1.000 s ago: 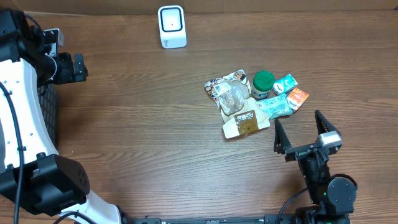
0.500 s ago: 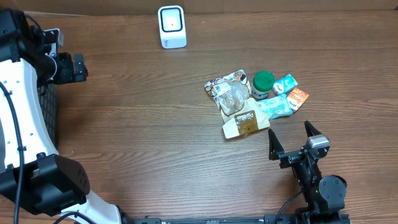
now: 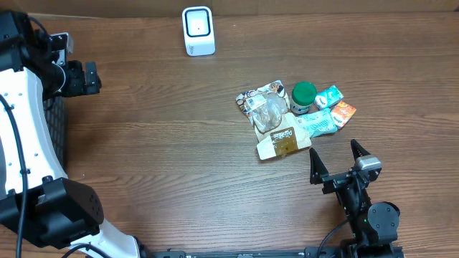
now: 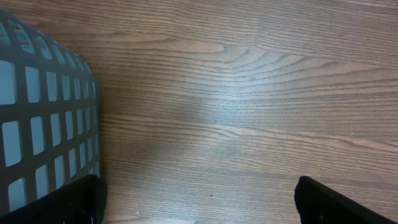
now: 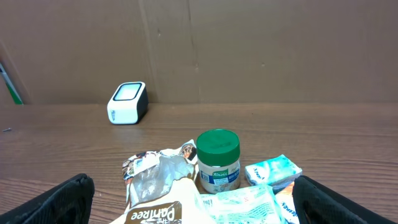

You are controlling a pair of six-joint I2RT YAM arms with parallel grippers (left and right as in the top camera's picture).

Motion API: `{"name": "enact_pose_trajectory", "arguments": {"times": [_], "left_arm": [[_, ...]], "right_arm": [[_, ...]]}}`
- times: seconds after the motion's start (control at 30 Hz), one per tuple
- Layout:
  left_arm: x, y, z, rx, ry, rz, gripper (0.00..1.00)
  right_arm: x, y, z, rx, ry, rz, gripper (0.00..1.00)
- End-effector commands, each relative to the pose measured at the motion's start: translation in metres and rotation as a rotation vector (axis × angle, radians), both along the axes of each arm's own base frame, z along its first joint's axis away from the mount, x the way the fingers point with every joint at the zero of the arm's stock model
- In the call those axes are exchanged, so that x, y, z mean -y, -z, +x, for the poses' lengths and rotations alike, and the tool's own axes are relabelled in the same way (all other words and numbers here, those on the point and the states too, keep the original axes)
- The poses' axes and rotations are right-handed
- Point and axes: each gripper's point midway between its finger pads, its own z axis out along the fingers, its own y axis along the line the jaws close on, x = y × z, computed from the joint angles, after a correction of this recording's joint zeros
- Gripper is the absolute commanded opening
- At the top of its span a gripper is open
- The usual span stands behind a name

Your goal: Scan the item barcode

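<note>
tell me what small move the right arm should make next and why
Probably ease the right pincer forward and down toward the green-lidded jar. The pincer is open and empty, just short of the pile of packets, and the jar stands upright, likely the easiest item to grip for the scanner.

Grey mesh basket [image 4: 59, 106] cut off at the left edge (left wrist view); brown snack packet [image 5: 158, 211] and pale-green pouch [image 5: 239, 206] cropped by the right wrist view's lower edge; jar [image 5: 217, 162] label print too small to read
</note>
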Motion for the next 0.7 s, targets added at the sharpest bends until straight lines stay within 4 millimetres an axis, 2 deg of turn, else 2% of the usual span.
{"name": "enact_pose_trajectory", "arguments": {"times": [0.0,0.43,0.53,0.6,0.67], "left_arm": [[0.000,-0.001,0.000,0.005,0.012,0.005,1.00],[0.001,-0.005,0.000,0.013,0.013,0.008,1.00],[0.004,-0.021,-0.005,0.052,0.015,0.023,1.00],[0.008,-0.038,-0.010,0.093,0.020,0.038,0.99],[0.017,-0.063,-0.018,0.157,0.035,0.061,1.00]], "right_arm": [[0.000,0.002,0.000,0.002,-0.001,0.012,1.00],[0.000,0.002,0.000,0.002,-0.001,0.011,1.00],[0.000,0.002,0.000,0.002,-0.001,0.012,1.00],[0.000,0.002,0.000,0.002,-0.001,0.012,1.00],[0.000,0.002,0.000,0.002,-0.001,0.011,1.00]]}}
